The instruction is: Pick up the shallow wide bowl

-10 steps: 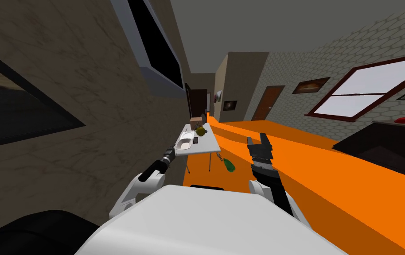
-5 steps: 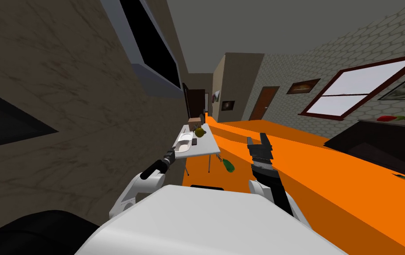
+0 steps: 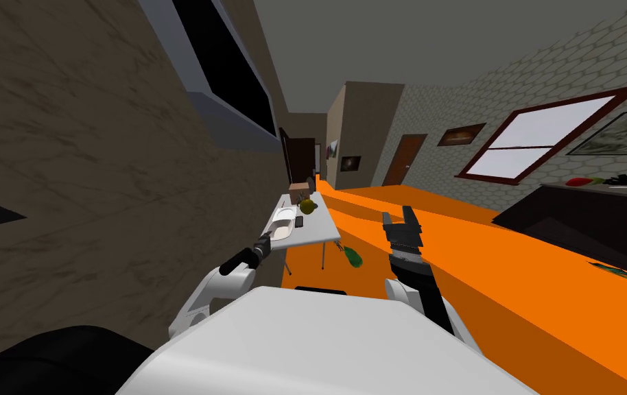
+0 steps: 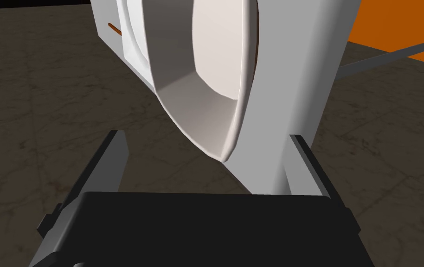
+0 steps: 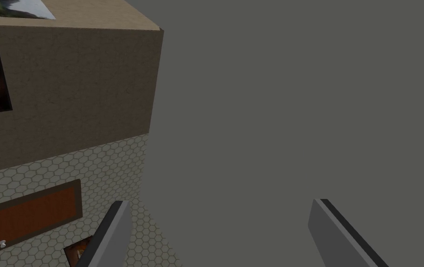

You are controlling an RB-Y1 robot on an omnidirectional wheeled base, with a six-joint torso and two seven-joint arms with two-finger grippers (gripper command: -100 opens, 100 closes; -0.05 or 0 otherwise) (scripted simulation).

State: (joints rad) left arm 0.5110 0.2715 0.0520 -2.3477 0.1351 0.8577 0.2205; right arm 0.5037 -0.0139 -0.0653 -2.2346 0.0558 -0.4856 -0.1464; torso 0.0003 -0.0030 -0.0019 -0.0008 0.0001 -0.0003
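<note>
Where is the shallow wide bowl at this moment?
In the head view the bowl sits at the near end of the white table, on the robot's left by the wall. It is directly in front of the open left gripper.

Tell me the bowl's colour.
Plain white; the bowl shows best in the left wrist view.

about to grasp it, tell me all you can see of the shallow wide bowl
The bowl is white, wide and shallow, with a flat bottom, sloped walls and a thin rim. It sits upright and empty near the close end of the white table. The open left gripper frames its near rim without touching.
</note>
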